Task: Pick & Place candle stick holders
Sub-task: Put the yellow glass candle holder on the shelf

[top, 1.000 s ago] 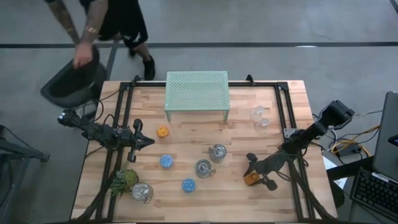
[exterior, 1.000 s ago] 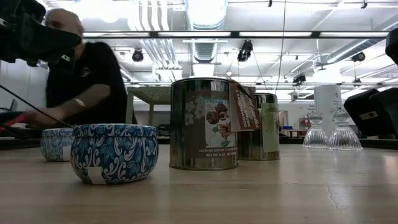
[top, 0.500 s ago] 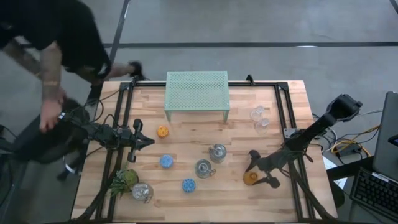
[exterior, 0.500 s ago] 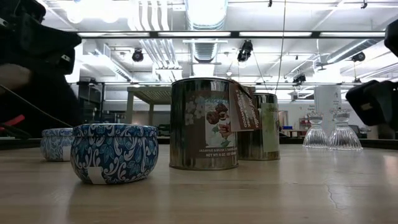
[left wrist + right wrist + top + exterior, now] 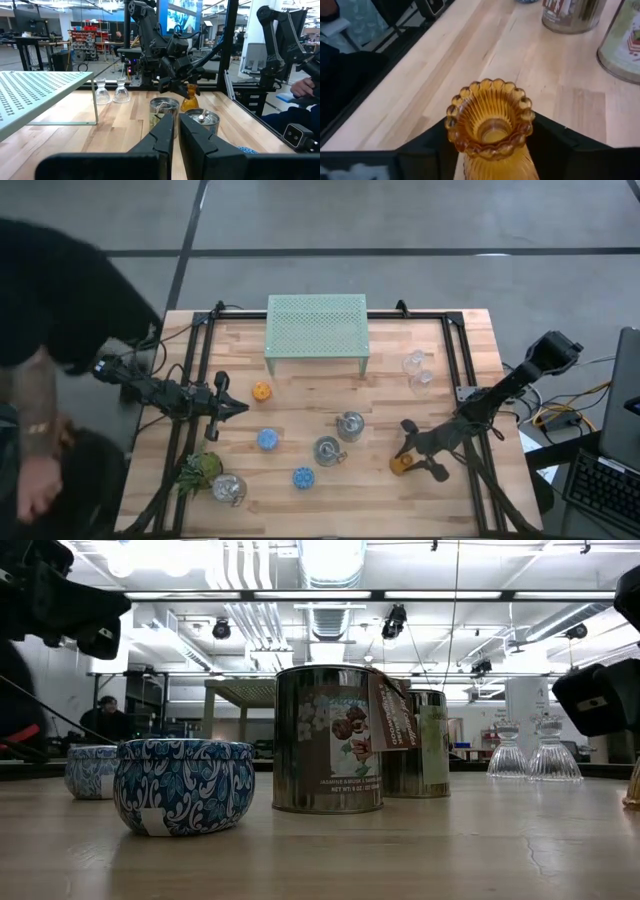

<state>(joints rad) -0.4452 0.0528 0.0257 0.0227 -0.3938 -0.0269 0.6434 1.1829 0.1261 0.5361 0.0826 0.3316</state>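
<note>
My right gripper point(image 5: 404, 452) is shut on the amber glass holder point(image 5: 401, 464) at the table's near right. The holder also shows in the right wrist view point(image 5: 490, 122) and at the low view's right edge point(image 5: 632, 785). My left gripper point(image 5: 238, 407) is shut and empty, waiting at the table's left. Standing on the table are three silvery tins point(image 5: 350, 425) point(image 5: 327, 450) point(image 5: 229, 488), two blue tins point(image 5: 267, 440) point(image 5: 303, 477), an orange holder point(image 5: 262, 391) and two clear glass holders point(image 5: 415, 363) point(image 5: 422, 378). My right gripper pinches the amber holder's ribbed body point(image 5: 470, 160), just below its scalloped rim point(image 5: 490, 100), between its two fingers point(image 5: 427, 147). The fingers come slanting from the table's right. The holder stands upright. I cannot tell whether its base is off the table.
The pale-green mesh stand point(image 5: 317, 330) stands at the far middle. A green leafy plant point(image 5: 200, 470) lies at the near left. Black frame rails point(image 5: 455, 350) run along both sides. A person in dark clothes point(image 5: 50, 350) is beside the table's left edge.
My right gripper has shifted slightly toward the table's left with the amber holder, which now shows at the low view's right edge. The person has moved from beyond the far left corner along the left edge toward the near side.
</note>
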